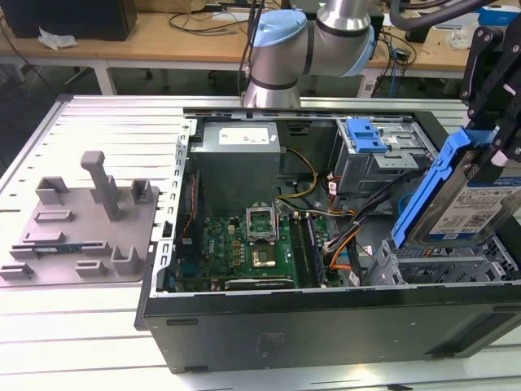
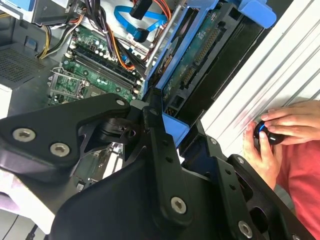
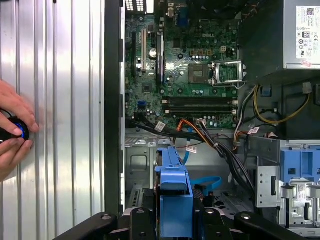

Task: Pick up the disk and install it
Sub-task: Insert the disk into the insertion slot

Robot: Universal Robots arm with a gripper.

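Below the claw [image 1: 488,155], pinched on the tilted disk [image 1: 462,210], loose cables [image 1: 348,242] could snag it and block its seating.

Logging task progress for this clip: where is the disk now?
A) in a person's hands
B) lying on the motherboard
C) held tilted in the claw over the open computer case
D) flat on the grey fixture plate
C: in the exterior view the claw grips the disk, tilted, above the case.

Disk [image 1: 460,199]: silver metal, blue plastic rail. Table [image 1: 106,122]: ribbed metal, dull sheen.
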